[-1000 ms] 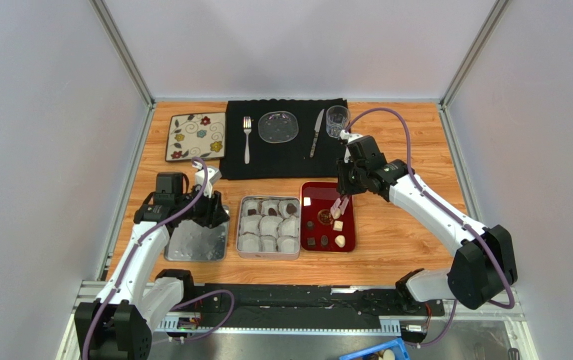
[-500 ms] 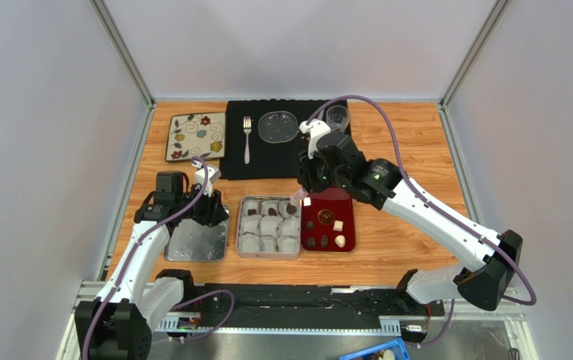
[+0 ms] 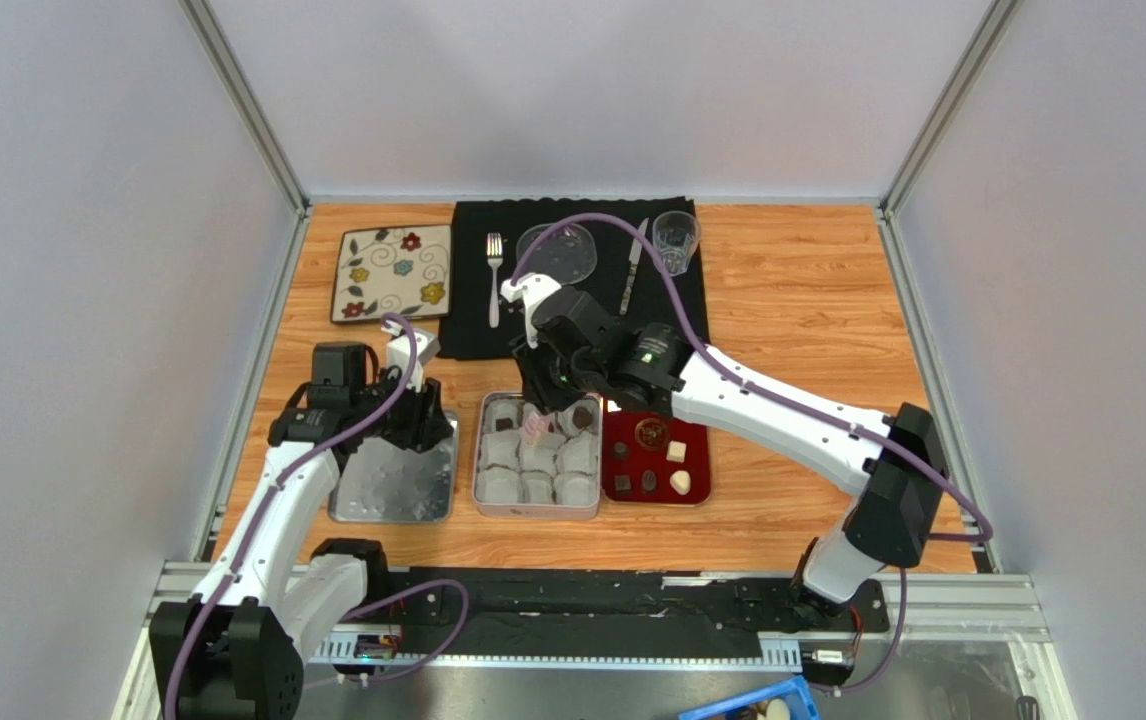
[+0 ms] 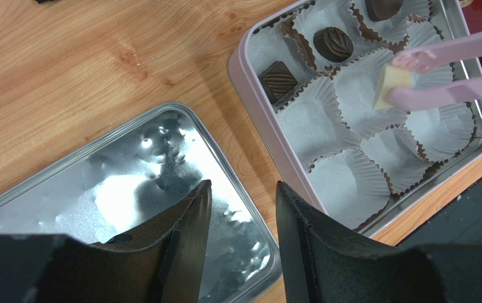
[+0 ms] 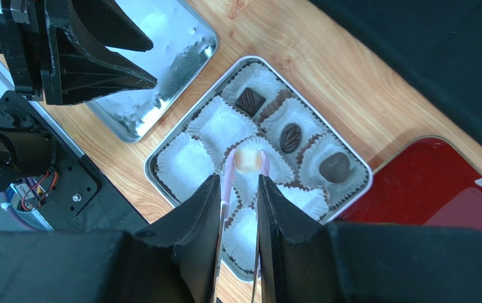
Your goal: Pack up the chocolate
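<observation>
My right gripper (image 5: 237, 180) is shut on pink tongs (image 5: 228, 169), and the tongs pinch a cream-white chocolate (image 5: 248, 160) just above a middle paper cup of the tin (image 3: 483, 450). The left wrist view shows that same piece (image 4: 392, 82) in the tongs (image 4: 452, 47). Three dark chocolates (image 5: 250, 101) (image 5: 290, 137) (image 5: 335, 166) sit in the tin's far row of cups. More pieces (image 3: 677, 449) lie on the red tray (image 3: 695, 468) to the right. Over the tin's lid (image 4: 98, 183), my left gripper (image 4: 240, 189) is open with nothing in it.
A black mat (image 3: 534, 323) at the back carries a fork (image 3: 494, 278), a glass plate (image 3: 572, 248), a knife (image 3: 633, 270) and a drinking glass (image 3: 674, 237). A floral tile (image 3: 390, 273) lies left of the mat.
My right arm has swung left from the red tray to above the tin, carrying the white chocolate in the tongs. The left arm has stayed over the lid.
</observation>
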You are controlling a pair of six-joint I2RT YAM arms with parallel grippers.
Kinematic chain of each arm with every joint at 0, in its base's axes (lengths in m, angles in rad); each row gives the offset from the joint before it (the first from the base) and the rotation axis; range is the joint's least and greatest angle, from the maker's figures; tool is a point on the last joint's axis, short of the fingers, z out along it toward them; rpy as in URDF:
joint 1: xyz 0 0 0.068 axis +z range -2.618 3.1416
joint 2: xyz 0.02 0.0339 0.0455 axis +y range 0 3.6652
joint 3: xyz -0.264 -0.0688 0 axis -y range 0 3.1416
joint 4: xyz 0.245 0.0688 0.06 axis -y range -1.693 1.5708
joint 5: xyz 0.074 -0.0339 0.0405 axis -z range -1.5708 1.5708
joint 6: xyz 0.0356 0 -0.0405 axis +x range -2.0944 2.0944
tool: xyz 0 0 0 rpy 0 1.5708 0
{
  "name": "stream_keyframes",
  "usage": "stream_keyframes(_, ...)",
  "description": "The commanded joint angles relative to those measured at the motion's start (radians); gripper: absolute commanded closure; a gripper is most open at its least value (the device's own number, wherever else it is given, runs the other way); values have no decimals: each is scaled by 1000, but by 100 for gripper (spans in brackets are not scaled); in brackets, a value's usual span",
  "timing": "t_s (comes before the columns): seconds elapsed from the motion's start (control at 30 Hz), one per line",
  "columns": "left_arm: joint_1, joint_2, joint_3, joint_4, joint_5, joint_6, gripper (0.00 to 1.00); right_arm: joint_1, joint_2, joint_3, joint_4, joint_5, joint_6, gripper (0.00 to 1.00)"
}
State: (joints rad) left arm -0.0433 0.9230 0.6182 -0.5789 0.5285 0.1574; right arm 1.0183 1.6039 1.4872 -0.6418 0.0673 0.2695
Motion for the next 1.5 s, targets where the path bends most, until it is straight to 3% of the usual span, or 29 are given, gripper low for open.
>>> stream_keyframes(0.0,2,-4,3,25,-12,-16,49,14,45,77,86,-30,22,89)
stream_keyframes(0.33,3,-1,8,25,-5,-21,49,29,132,133,120,-52,39,89)
stream_keyframes(1.03,3,-10,18,11,7,-12,49,20,140,128,108,-32,27,62)
stream_keyframes(1.23,3,-9,20,10,7,-10,49,5,91,99,102,-18,33,71)
stream_keyframes(1.47,3,-10,18,8,7,-7,49,-47,-25,7,106,-27,50,93)
